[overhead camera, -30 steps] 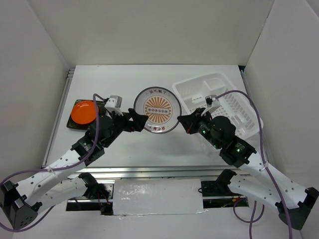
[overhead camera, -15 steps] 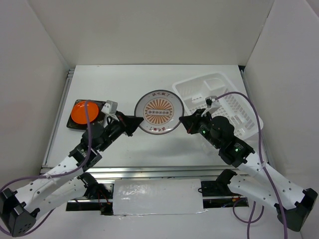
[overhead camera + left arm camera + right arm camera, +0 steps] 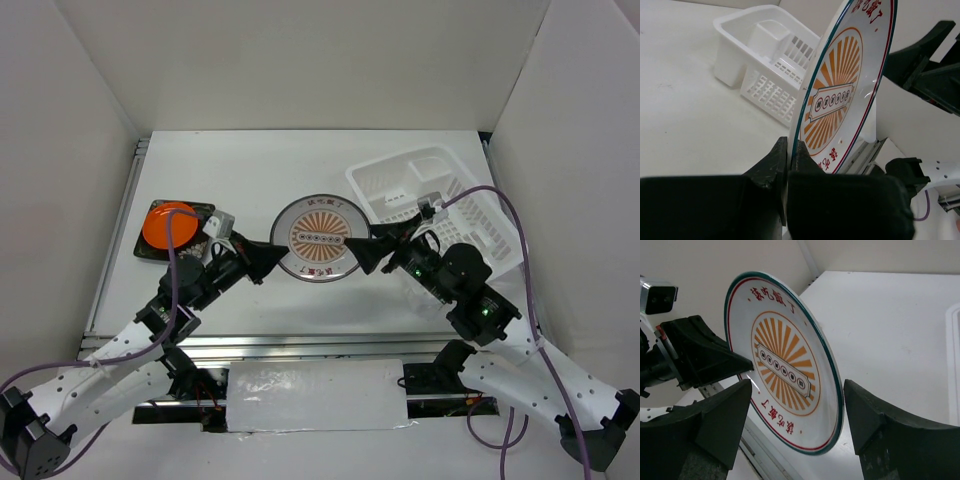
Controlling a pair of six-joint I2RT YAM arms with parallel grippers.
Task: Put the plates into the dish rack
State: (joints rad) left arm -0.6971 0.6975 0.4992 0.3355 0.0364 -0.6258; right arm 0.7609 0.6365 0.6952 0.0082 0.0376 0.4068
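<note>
The round white plate with the orange sunburst (image 3: pixel 318 238) hangs tilted above the table's middle. My left gripper (image 3: pixel 277 258) is shut on its left rim; in the left wrist view the fingers (image 3: pixel 791 142) pinch the rim of the plate (image 3: pixel 840 95). My right gripper (image 3: pixel 366 250) is open, and its fingers straddle the plate's (image 3: pixel 785 365) right rim without touching it (image 3: pixel 797 386). The orange plate (image 3: pixel 168 224) lies on the dark square plate (image 3: pixel 207 215) at the left. The white dish rack (image 3: pixel 400 157) stands at the back right.
White walls close the table in on the left, back and right. The rack's wall (image 3: pixel 730 65) shows behind the plate in the left wrist view. A metal rail runs along the table's near edge (image 3: pixel 300 345).
The left gripper has shut on the plate's left rim. The right gripper, shut on the right rim before, has now opened and let go. The plate shifted slightly nearer.
</note>
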